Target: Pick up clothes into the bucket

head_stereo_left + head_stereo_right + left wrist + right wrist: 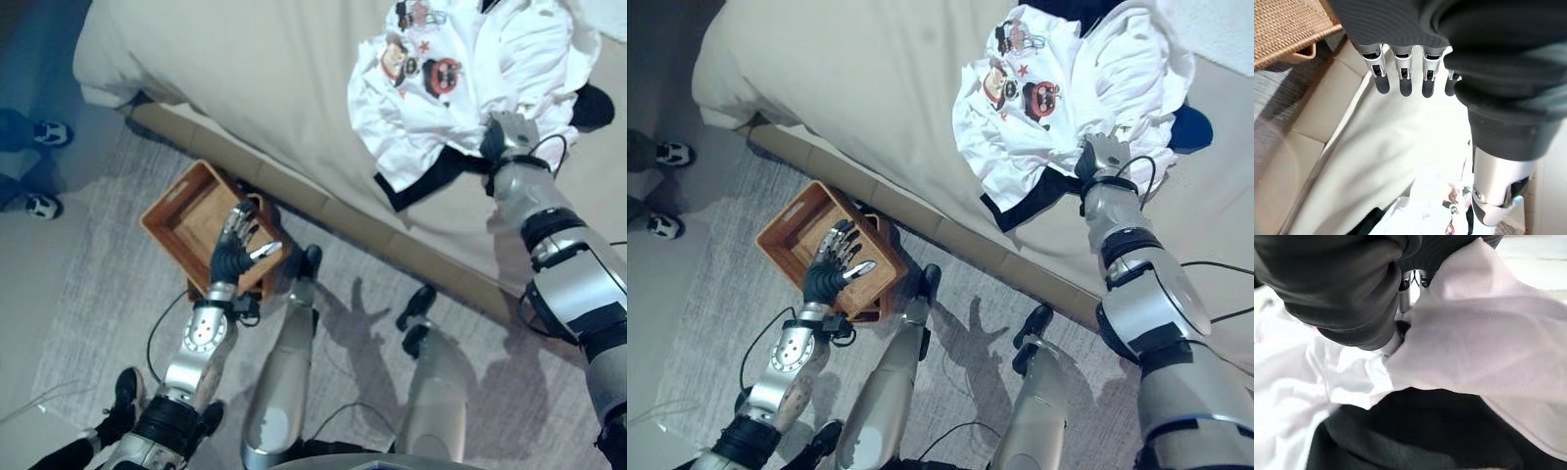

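A white shirt (470, 69) with cartoon prints lies crumpled on the bed (245, 78), over a dark garment (431, 176). My right hand (509, 132) rests on the shirt's near edge, its fingers curled into the white cloth (1474, 333), which bunches around them. A brown wicker basket (186, 220) stands empty on the rug beside the bed. My left hand (235, 250) hovers over the basket's near corner, open, with its fingers (1403, 73) straight and holding nothing.
The bed's base (323, 201) runs diagonally between the basket and the clothes. Another dark item (593, 106) lies on the bed past the shirt. A person's shoes (44, 132) stand on the floor at the far left.
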Robot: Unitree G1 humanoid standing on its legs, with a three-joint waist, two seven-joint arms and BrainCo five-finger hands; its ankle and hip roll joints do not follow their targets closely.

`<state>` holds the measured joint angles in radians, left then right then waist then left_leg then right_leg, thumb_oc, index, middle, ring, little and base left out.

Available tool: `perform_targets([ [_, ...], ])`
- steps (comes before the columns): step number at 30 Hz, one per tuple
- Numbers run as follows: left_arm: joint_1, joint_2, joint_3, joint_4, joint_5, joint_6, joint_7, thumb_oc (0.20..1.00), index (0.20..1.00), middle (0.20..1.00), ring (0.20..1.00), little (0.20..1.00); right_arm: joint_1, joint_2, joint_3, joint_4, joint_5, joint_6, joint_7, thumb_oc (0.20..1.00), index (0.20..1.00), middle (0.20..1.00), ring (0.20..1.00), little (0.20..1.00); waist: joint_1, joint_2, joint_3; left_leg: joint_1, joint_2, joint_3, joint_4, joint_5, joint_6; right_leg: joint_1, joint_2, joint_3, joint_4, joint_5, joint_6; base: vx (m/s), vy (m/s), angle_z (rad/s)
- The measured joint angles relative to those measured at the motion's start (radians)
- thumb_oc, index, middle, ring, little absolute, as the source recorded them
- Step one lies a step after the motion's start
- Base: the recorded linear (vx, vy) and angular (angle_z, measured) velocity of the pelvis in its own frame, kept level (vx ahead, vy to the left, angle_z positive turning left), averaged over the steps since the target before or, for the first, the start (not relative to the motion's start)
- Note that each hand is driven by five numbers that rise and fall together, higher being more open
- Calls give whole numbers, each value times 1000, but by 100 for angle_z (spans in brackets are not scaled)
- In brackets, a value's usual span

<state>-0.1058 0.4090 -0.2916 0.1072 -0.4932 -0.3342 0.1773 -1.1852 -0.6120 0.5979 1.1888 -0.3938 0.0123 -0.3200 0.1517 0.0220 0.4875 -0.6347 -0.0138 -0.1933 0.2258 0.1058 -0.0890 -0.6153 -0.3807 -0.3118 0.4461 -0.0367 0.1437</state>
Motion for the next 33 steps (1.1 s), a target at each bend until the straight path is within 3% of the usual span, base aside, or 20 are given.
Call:
perform_targets([
  [4,2,1,5,0,0,0,0,1000,1000,1000,1000,1000,73,-16,-50,-147,91,-16,7,200,200,200,200,200,-3,-2,-13,42,10,3,-14,-6,-8,46,11,-2,-26,5,3,29,-11,-5],
  [7,10,0,22,0,0,3,2,1000,1000,1000,1000,1000,140,-47,-94,-331,155,-36,13,200,200,200,200,200,-35,-7,-15,78,17,6,-31,-4,-6,84,23,-7,-53,15,4,59,-19,-6],
  [13,47,3,49,2,1,21,-5,1000,1000,1000,1000,1000,461,-100,-268,-762,258,-102,33,200,200,200,200,200,-57,-59,-58,211,43,32,-84,-17,-8,227,58,-9,-155,35,13,92,-23,-13],
  [14,58,4,50,9,3,24,-10,1000,1000,1000,1000,1000,522,-106,-299,-812,275,-119,42,200,200,200,200,200,-79,-76,-74,241,49,40,-95,-22,-9,256,65,-8,-175,36,13,106,-10,-13],
  [20,66,-3,47,62,16,35,-43,1000,1000,1000,1000,1000,650,-148,-380,-946,368,-166,93,200,200,200,200,200,-127,-88,-145,350,70,72,-148,-24,-12,367,96,-6,-279,68,16,93,-13,-16],
  [21,62,-2,47,97,46,40,-46,1000,1000,1000,1000,1000,654,-148,-388,-978,397,-169,111,200,200,200,200,200,-116,-85,-147,385,75,84,-160,-22,-10,405,105,1,-315,88,18,91,25,-32],
  [27,66,3,37,164,164,65,-51,1000,1000,1000,1000,1000,615,-141,-385,-1112,505,-228,173,200,200,200,200,200,-152,-89,-221,523,97,166,-228,-32,-15,527,143,56,-462,147,23,92,12,-37],
  [33,-2,-1,6,201,208,86,-48,1000,1000,1000,1000,1000,508,-150,-250,-1158,610,-222,262,200,200,200,200,200,-200,-106,-300,634,123,233,-287,-33,-17,599,182,106,-535,176,24,68,-1,-33],
])
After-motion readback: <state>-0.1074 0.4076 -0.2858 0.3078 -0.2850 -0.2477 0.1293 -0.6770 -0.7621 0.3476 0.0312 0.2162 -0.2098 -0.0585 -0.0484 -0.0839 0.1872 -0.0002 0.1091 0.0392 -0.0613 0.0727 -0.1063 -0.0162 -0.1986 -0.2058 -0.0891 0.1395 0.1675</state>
